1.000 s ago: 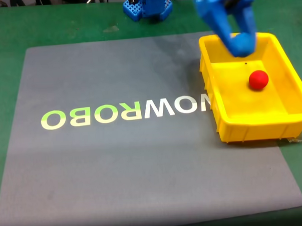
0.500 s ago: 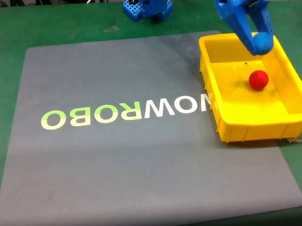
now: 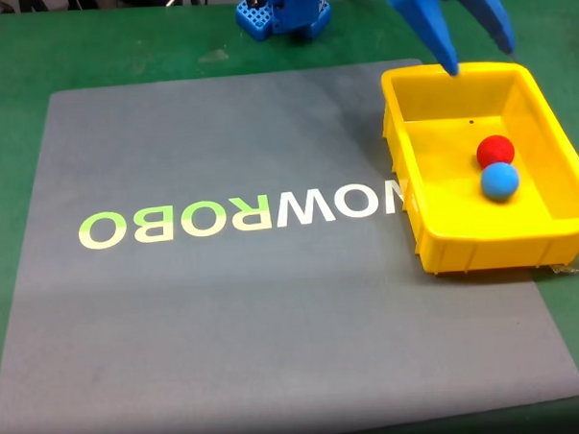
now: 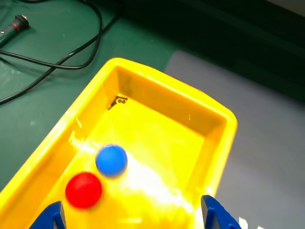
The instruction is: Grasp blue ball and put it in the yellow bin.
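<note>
Blue ball (image 3: 499, 181) dropped into yellow bin (image 3: 464, 243) beside red ball (image 3: 495, 150), jaws wide, mat (image 3: 227, 325) reading "NOWROBO"

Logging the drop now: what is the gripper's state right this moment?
Gripper: open, holding nothing; the blue ball lies in the yellow bin beside the red ball.

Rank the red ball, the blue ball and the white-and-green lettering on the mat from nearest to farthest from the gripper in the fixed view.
From the gripper:
1. Red ball, in the yellow bin.
2. Blue ball, beside it, toward the bin's front.
3. Lettering, on the mat's middle, left.
</note>
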Action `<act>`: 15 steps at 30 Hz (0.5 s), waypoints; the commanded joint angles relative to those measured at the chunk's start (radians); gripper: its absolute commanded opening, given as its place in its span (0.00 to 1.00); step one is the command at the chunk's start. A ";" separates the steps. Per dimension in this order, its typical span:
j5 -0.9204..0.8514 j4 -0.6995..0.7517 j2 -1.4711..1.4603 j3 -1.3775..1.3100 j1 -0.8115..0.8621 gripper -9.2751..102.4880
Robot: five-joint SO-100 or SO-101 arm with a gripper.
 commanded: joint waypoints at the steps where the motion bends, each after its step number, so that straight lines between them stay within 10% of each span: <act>1: 0.009 0.012 0.279 0.169 0.049 0.35; 15: -0.143 0.262 1.319 1.184 0.353 0.08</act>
